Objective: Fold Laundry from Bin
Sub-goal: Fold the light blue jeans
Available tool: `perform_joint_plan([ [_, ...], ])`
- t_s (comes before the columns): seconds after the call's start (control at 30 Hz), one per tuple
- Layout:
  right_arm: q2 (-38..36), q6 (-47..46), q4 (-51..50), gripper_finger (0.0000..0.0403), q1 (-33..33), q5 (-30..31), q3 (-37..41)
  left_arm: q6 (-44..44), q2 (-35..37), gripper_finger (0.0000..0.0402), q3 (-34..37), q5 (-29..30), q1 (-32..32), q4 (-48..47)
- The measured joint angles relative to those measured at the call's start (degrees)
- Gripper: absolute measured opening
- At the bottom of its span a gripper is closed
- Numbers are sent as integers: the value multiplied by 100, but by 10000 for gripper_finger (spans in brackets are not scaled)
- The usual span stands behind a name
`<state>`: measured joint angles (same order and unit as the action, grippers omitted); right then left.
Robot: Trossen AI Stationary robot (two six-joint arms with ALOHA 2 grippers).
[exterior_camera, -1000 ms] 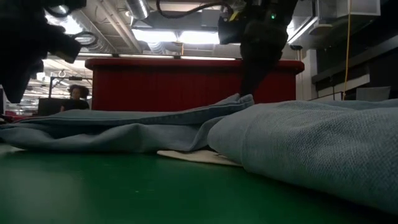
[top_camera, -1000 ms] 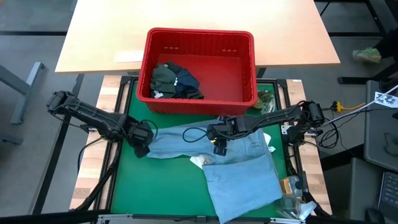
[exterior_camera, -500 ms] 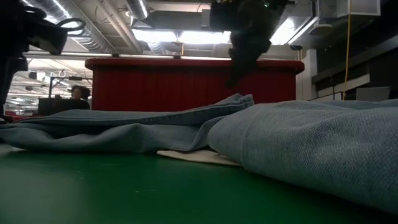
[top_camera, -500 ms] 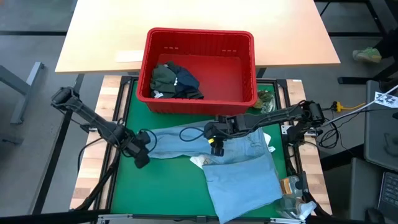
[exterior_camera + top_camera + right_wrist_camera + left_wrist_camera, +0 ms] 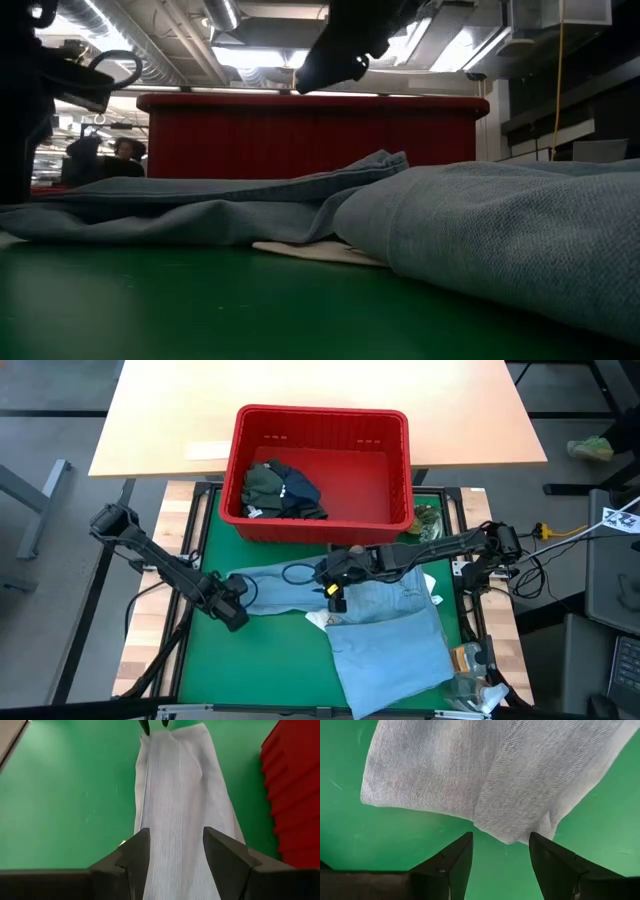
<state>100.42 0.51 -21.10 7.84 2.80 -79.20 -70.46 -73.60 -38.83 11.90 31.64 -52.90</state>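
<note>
While the pair of light blue jeans (image 5: 375,622) lies spread on the green mat (image 5: 260,665) just in front of the red bin (image 5: 318,428), the step in hand looks like flattening and squaring it before a fold. One long strip of the jeans runs sideways along the bin's front wall, and their broader body reaches away from the bin toward the table's near edge. A pale scrap (image 5: 315,250) peeks from under the jeans where the two parts meet. Dark garments (image 5: 280,490) are bunched in one corner of the bin, not yet taken out.

At the end of the strip farthest from the jeans' body, the left pincer (image 5: 501,857) stands with its fingers spread and nothing between them; the cloth's corner lies just ahead of the tips on the mat. Over the middle of the strip, just in front of the bin, the right pincer (image 5: 172,851) hovers, fingers likewise spread and holding nothing.

To do this well, each pincer should probably take an edge, not a bunch, so only one layer lifts. The left one wants the very corner before it, taken low against the mat. Pulling both ends apart evenly would smooth the ridge seen in the low view. A risk is dragging the whole pair of jeans, or catching the scrap beneath
</note>
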Motion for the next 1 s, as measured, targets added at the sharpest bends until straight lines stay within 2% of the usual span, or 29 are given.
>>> perform_joint_plan([
  [0.3, 298, 4, 780, 184, -185, -251, -11, -293, -483, 155, 0, 151, 3, -6],
  [0.7, 1427, 0, 2533, 184, -616, -384, -7, -293, -474, 12, 0, 212, 4, 61],
  [0.87, 1832, 2, 2769, 184, -658, -309, -9, -293, -475, 4, 0, 208, 4, 101],
  [1.0, 2090, -9, 2740, 184, -680, 0, -7, -293, -474, 2, 0, 199, 5, 120],
])
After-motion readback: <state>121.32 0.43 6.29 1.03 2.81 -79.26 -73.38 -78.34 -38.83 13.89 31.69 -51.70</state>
